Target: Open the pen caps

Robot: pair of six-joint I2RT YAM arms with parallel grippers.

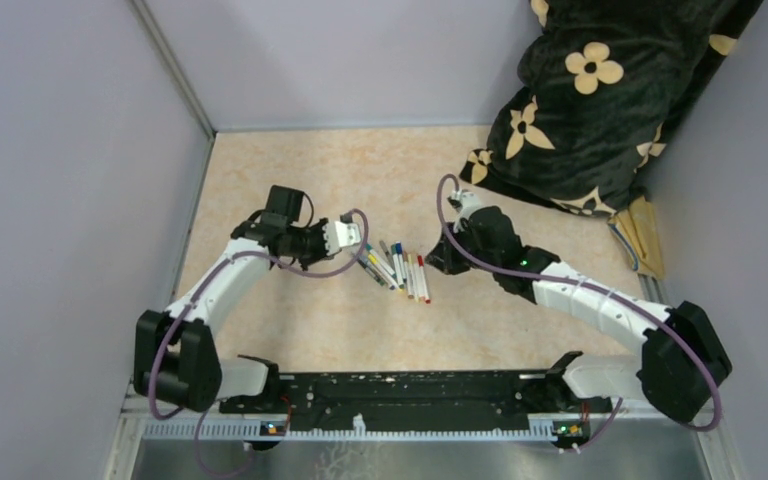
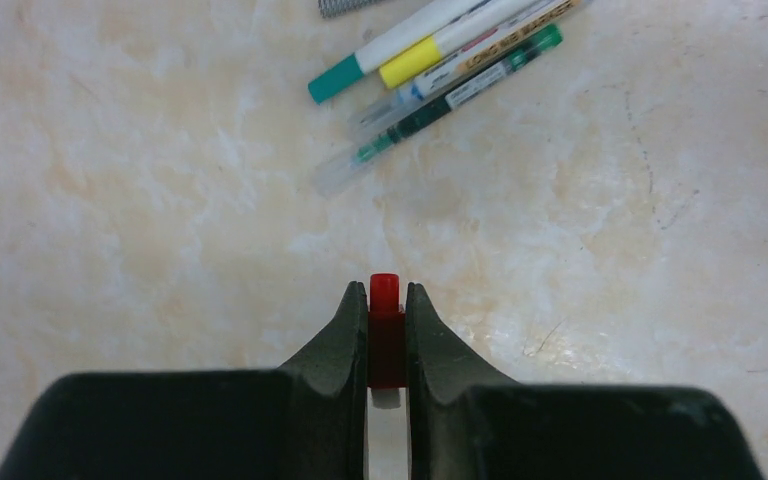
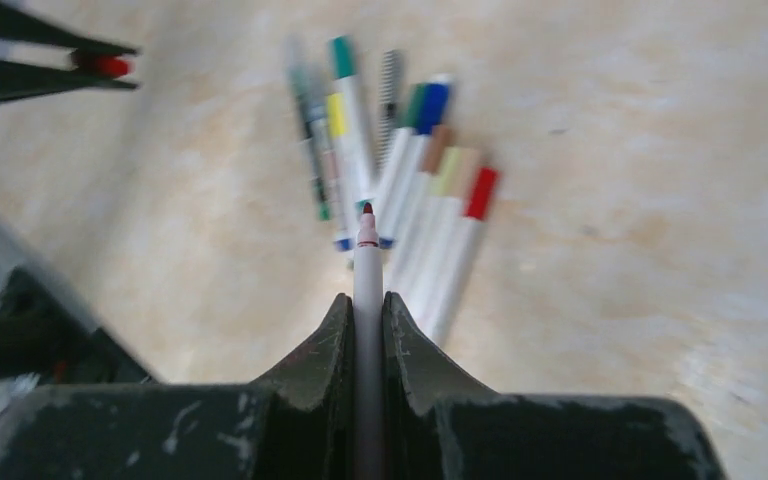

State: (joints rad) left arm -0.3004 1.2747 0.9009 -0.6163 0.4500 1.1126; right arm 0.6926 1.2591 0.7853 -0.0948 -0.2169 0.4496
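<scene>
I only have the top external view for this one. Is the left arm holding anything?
Observer: Yes. The left jaws are shut on a red cap, with no pen attached.
Operator: And the right arm?
Observer: Its jaws grip a white pen, bare red tip pointing outward.
Operator: Any pens with caps on?
Observer: Yes. The pens on the table include one with a teal cap and one with a yellow cap.

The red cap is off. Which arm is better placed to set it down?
Probably left: the left pincer grips the red cap over the table; the right pincer is shut on the uncapped pen.
</scene>
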